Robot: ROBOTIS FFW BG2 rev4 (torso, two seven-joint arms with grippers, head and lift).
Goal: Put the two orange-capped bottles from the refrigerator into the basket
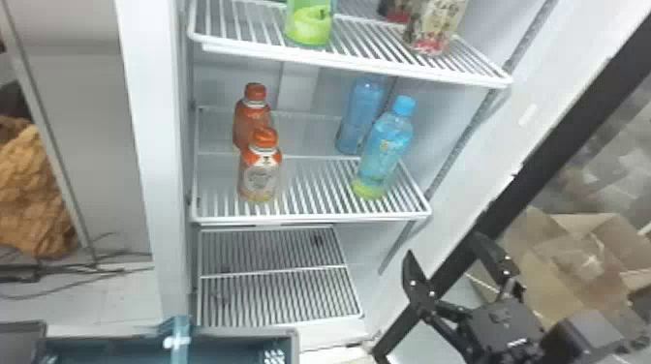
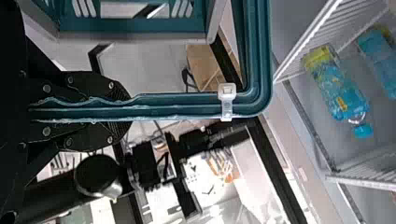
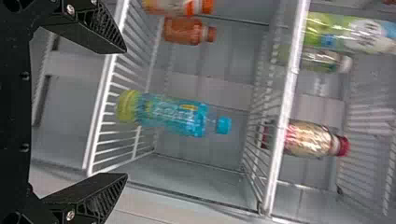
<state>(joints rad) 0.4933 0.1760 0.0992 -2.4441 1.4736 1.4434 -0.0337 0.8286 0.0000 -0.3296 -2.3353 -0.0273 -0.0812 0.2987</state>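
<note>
Blue bottles (image 1: 385, 150) stand on the same shelf (image 1: 310, 217), between the orange-capped bottles (image 1: 261, 174) and the right gripper (image 1: 443, 246), its fingers apart. The left gripper (image 2: 125, 110) is clamped on the basket (image 2: 187, 106).

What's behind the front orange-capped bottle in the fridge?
The other orange-capped bottle, set slightly left in the head view. Its cap, neck and left side show; the front bottle covers its lower right, so that part can't be seen.
</note>
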